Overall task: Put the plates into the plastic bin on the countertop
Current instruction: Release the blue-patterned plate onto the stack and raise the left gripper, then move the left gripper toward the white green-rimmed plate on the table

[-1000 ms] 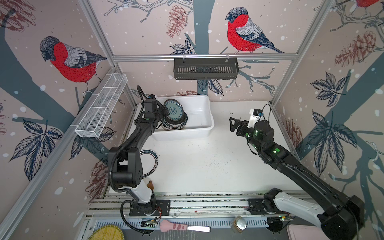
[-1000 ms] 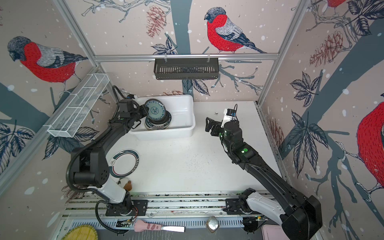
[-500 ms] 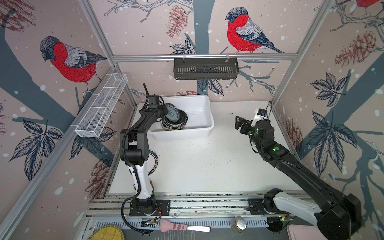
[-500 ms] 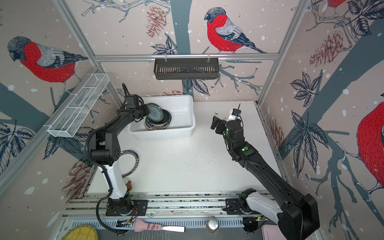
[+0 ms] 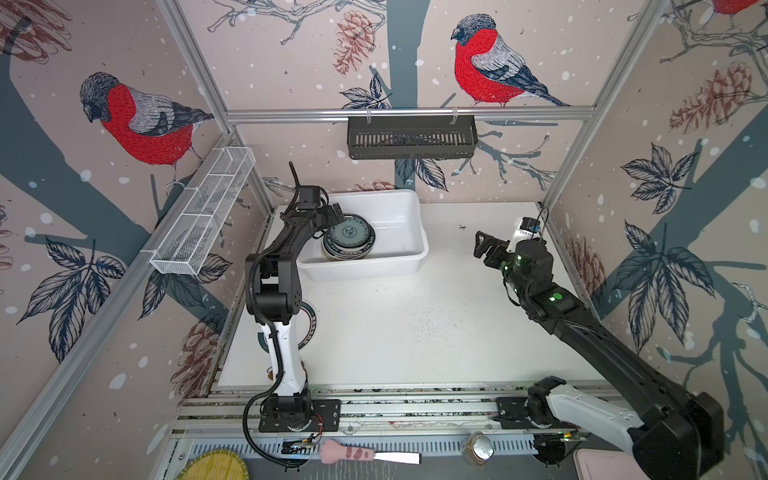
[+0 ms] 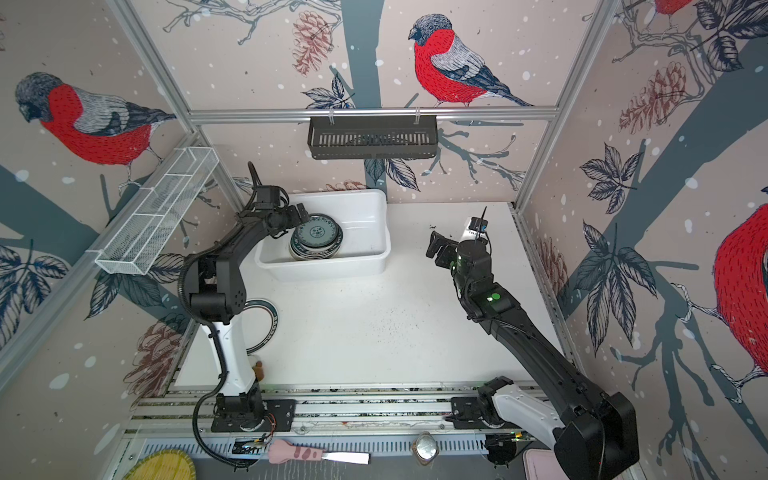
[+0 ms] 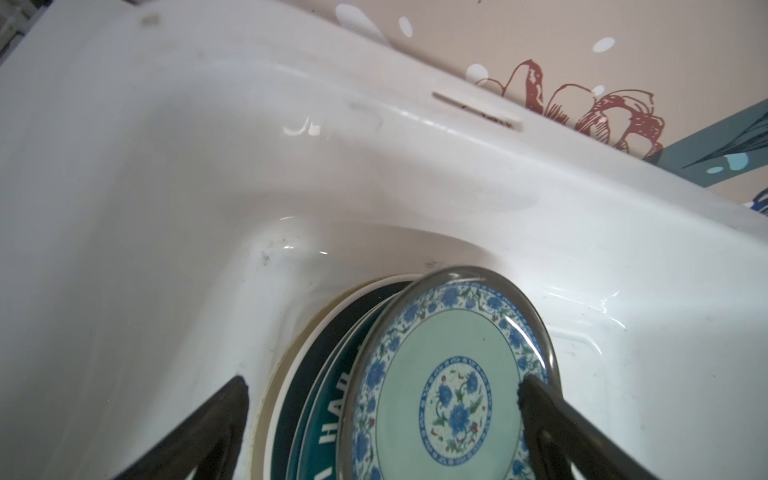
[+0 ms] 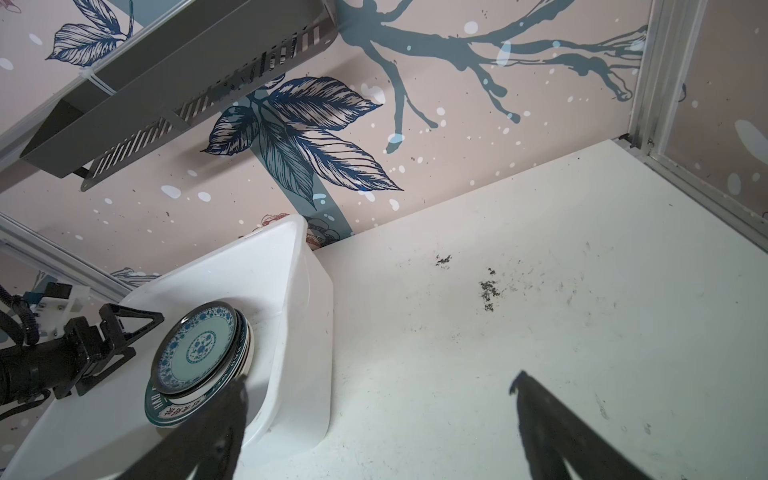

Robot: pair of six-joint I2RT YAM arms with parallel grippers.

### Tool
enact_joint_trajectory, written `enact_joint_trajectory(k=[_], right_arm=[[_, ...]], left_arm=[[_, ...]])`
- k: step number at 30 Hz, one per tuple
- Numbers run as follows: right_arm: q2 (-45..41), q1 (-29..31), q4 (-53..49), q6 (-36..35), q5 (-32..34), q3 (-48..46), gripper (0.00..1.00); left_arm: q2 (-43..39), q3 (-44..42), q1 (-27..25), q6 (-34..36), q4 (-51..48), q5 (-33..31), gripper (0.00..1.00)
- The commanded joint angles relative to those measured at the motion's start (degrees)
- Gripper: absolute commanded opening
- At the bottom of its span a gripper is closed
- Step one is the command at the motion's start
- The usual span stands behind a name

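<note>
**One bin, one stack, one plate left out; both claws wide open**

There is one white counter [image 5: 415,332], speckled dark. One white bin [image 5: 374,270] stands at its back, left of middle. One wire rack [image 5: 203,216] hangs on the left wall, and one black basket [image 5: 411,137] hangs on the back rail. Two arms are in view.

One stack [image 5: 347,249] of plates lies in the bin's left half. In the left wrist view at least four plates can be told apart:
- a cream one
- a black one
- a teal lettered one
- the top plate [image 7: 449,386], teal with blue flowers

The full count is hidden. The top plate lies tilted on the rest, not flat.

One lone plate [image 6: 270,320], white with a dark lettered rim, lies on the counter outside the bin. It is near the left edge and mostly hidden under the left arm.

The left claw [image 5: 331,218] is over the bin's left end, just beside the stack, with its jaws spread wide. In the left wrist view the top plate shows between the two fingers [image 7: 216,415]. One fingertip overlaps the plate's rim, and I cannot tell whether it touches. Nothing is clamped.

The right claw [image 5: 482,247] is well apart from the bin, above bare counter on the right. Its jaws are just as wide, and it holds nothing.
</note>
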Motion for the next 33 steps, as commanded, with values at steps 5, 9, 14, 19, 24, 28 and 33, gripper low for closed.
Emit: enact_joint_trajectory(k=[5,9,14,19,24,28,33], right_arm=[[0.35,-1.57,0.78,-0.5,-2.84,1.07,0.99],[-0.02,-2.29,0.9,-1.27,-5.34,0.6,0.99],[-2.4,-3.11,0.57,-3.4,-7.35,-0.72,0.99],[-2.93,-3.28,0.24,-6.7,-6.92,-1.49,0.99],[-1.95,-3.46,-0.61,-7.14,-8.23,-1.02,1.0],[-2.48,-3.46,-0.26,-6.51,-9.14,-1.39,0.99],[-3.54,-3.98,-1.37,-6.75,-7.61,-1.66,0.99]], left_arm=[[-5.43,1.11,-0.56,2.34,-1.75,0.41,0.97],[-12.65,-4.95,-1.74,2.54,-0.31,-3.56,0.97],[-26.06,-18.84,-3.75,0.73,3.97,-8.21,0.97],[-38.4,-28.29,-4.86,-0.74,2.03,-12.13,0.97],[-50.04,-35.17,-5.31,-1.64,-1.33,-16.55,0.97],[-55.56,-37.46,-4.99,-1.71,-6.05,-17.39,0.97],[-59.58,-40.39,-2.88,-3.46,-8.52,-16.31,0.97]])
